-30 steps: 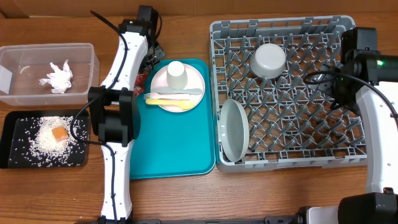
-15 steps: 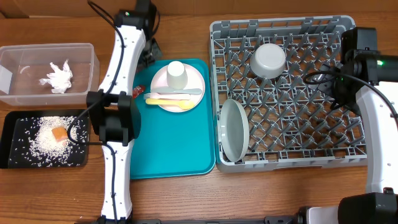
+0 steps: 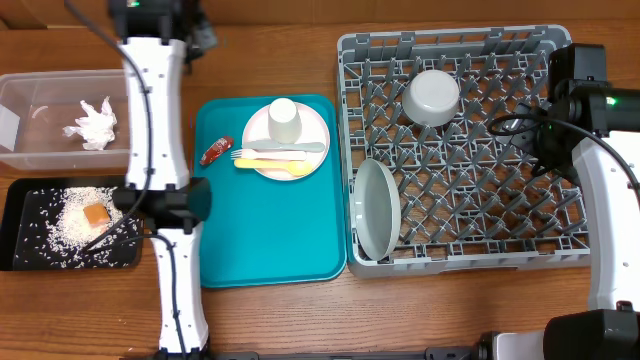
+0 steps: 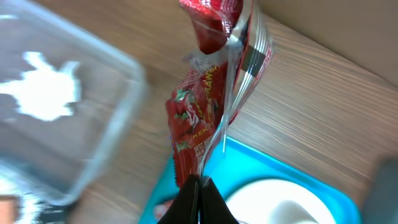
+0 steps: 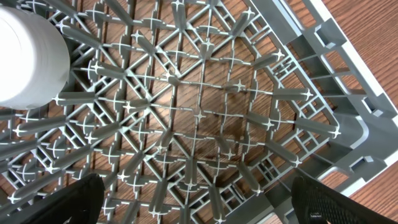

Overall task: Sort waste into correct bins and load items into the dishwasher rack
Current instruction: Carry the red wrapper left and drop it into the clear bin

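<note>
Red crinkled wrapper [image 4: 211, 106]: pinched at its lower edge by the left gripper [image 4: 200, 186], whose fingers are pressed fully together on the foil. The rest of the wrapper stands clear of the fingertips. In the left wrist view it shows against the wooden table [image 3: 280, 320], between a corner of the clear tub [image 3: 75, 75] and a corner of the teal tray [image 3: 270, 230].

Second red wrapper [image 3: 216, 150]: lies loose on the teal tray, near its far left corner, just beside the pinkish-white plate [image 3: 315, 128].

Clear tub: holds a crumpled white napkin [image 3: 95, 122].

Black tray [image 3: 15, 230]: sits next to the tub and carries scattered rice grains [image 3: 70, 232] with an orange cube [image 3: 96, 215] among them.

Pinkish-white plate: on the teal tray's far end. It bears a white cup [image 3: 284, 118], a white fork [image 3: 285, 148] and a yellow spoon [image 3: 270, 163], the two utensils lying side by side.

Dishwasher rack [image 3: 480, 180]: to the right of the teal tray. A grey bowl [image 3: 432, 97] sits near its far side, and a grey plate [image 3: 375, 208] stands on edge at its left wall.

Right gripper [image 5: 199, 202]: over the rack's floor, fingers spread wide apart, nothing between them.
</note>
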